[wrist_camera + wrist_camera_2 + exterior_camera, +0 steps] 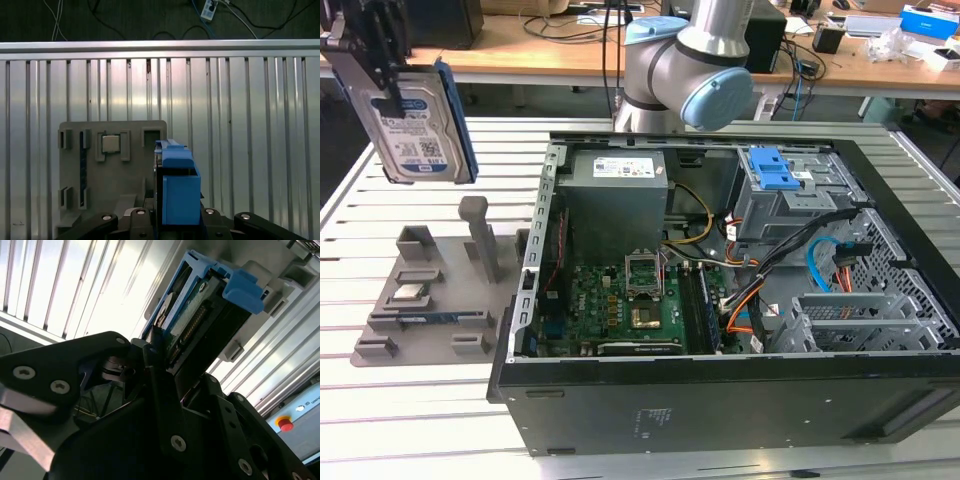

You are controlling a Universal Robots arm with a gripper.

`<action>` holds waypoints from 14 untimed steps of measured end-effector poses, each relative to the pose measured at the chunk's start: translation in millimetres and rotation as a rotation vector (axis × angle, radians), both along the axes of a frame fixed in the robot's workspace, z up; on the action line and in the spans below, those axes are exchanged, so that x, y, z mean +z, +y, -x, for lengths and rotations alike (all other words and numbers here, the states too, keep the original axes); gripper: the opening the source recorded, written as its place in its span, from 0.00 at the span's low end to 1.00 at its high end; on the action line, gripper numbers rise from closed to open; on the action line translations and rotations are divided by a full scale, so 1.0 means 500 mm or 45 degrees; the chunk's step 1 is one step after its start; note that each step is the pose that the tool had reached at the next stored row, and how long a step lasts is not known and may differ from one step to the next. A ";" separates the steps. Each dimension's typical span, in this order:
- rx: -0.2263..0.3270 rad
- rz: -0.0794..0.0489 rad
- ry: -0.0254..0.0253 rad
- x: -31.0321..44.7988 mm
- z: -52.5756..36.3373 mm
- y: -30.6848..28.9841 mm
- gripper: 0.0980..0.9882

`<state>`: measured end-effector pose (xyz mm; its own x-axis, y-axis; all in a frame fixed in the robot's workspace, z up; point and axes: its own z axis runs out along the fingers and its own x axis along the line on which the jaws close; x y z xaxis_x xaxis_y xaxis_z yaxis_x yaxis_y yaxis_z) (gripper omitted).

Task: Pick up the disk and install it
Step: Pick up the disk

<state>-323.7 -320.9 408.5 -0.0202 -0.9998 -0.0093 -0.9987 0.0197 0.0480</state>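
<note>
We are seeing the gripper (390, 88) pinching the disk (420, 125) by its upper end, high over the slatted table (390, 420) at the exterior view's left. The disk is hanging below the fingers with its long axis upright and its label facing the exterior camera. Its blue bracket edge is turning toward the exterior view's right. It is hanging clear above the grey holder (430, 310), apart from the holder's posts, with open air all round. The open computer case (720, 400) is sitting well apart at the exterior view's right, its side wall standing between the disk and the drive cage (790, 200).
</note>
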 end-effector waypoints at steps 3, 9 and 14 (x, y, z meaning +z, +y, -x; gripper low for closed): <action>0.000 0.000 0.0011 0.007 -0.001 0.002 0.30; 0.000 0.000 0.0032 0.023 -0.004 0.005 0.30; 0.000 0.000 0.0047 0.043 -0.006 0.008 0.30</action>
